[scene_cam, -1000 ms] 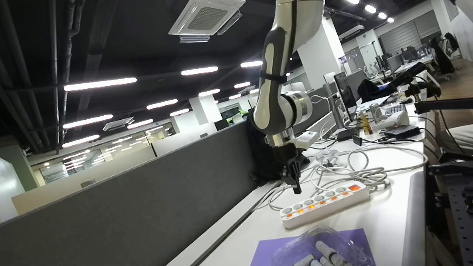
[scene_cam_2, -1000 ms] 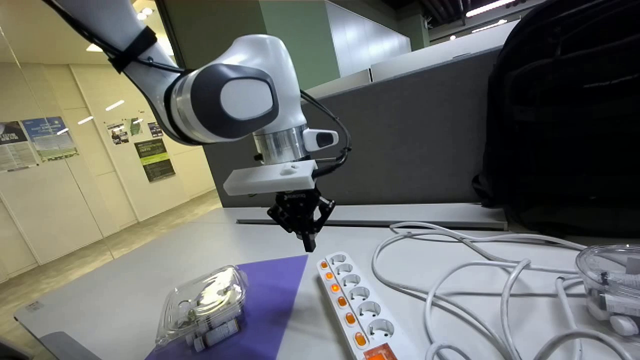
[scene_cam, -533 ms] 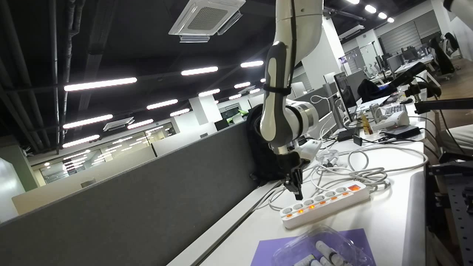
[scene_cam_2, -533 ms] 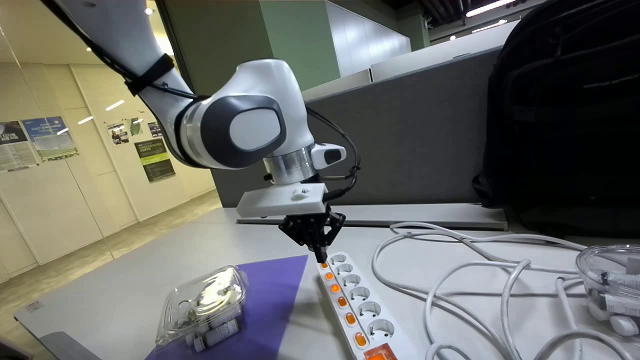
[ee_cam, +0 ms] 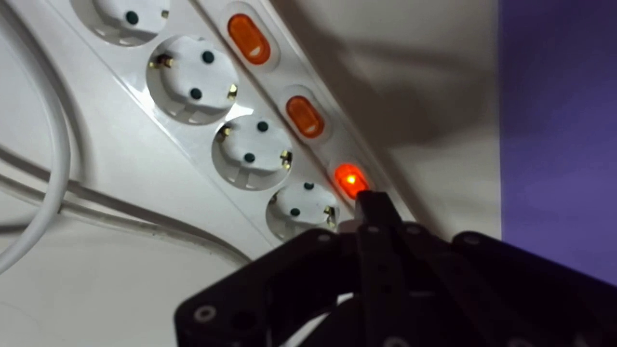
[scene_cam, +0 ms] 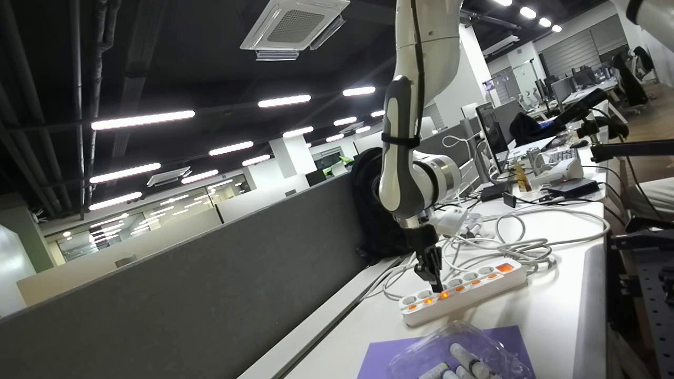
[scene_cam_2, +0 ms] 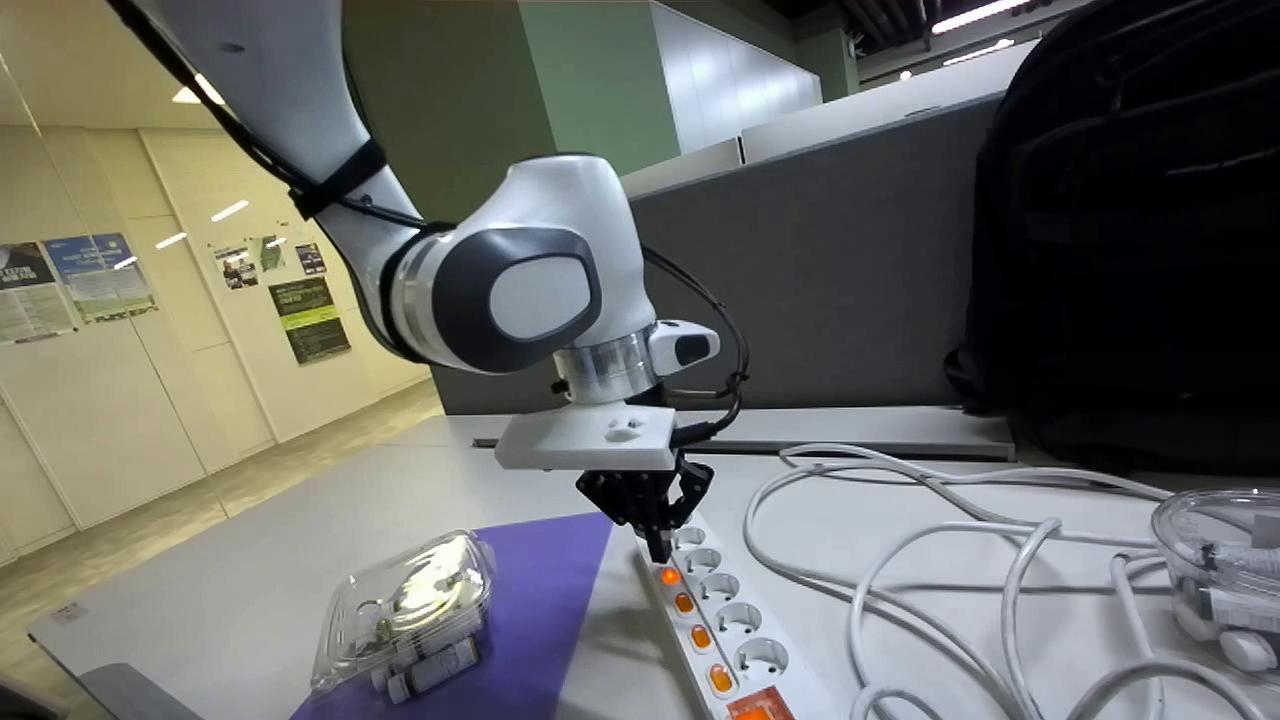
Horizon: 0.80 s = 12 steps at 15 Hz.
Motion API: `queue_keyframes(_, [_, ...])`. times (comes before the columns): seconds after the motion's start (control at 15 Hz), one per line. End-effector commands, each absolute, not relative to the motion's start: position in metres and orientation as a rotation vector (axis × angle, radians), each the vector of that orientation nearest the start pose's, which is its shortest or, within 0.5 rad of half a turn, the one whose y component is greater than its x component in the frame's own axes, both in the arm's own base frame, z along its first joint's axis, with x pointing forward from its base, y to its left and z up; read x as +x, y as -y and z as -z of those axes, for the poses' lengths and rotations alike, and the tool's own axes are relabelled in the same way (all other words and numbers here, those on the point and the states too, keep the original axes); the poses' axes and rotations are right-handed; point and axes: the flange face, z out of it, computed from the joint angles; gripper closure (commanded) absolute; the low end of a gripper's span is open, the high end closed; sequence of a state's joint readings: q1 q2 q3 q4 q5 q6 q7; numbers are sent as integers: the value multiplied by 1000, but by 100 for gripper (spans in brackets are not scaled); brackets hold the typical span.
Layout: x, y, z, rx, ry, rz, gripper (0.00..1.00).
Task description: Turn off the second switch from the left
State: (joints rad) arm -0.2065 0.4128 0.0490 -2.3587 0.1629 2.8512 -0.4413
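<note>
The white power strip (scene_cam: 463, 302) lies on the desk and shows in both exterior views (scene_cam_2: 805, 695) and the wrist view (ee_cam: 202, 135). In an exterior view the second switch from the left (scene_cam: 428, 301) is lit, as is the third switch (scene_cam: 444, 295). The other small rockers look unlit. My gripper (scene_cam: 437, 288) is shut and empty, pointing down over the strip's left part; it also shows in an exterior view (scene_cam_2: 659, 552). In the wrist view its tips (ee_cam: 373, 205) overlap the edge of the lit third switch (ee_cam: 351, 180). There the second switch is hidden behind the gripper. I cannot tell whether the tips touch.
A purple sheet (scene_cam_2: 545, 620) with a clear plastic box (scene_cam_2: 410, 610) lies beside the strip. White cables (scene_cam_2: 870, 590) loop on its socket side. A grey partition (scene_cam_2: 840, 300) and a black backpack (scene_cam_2: 1130, 250) stand behind.
My gripper has come down toward the strip and moved along it, from beyond its end past the first switch toward the third. It has stayed shut. The strip has not moved.
</note>
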Motion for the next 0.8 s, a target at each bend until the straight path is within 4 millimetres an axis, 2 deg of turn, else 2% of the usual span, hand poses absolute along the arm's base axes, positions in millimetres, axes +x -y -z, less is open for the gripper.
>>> queue_keyframes(0.0, [513, 86, -158, -3082, 176, 150, 100])
queue_keyframes(0.4, [519, 78, -160, -3073, 204, 162, 100])
queue_keyframes(0.73, [527, 79, -158, -3067, 192, 157, 100])
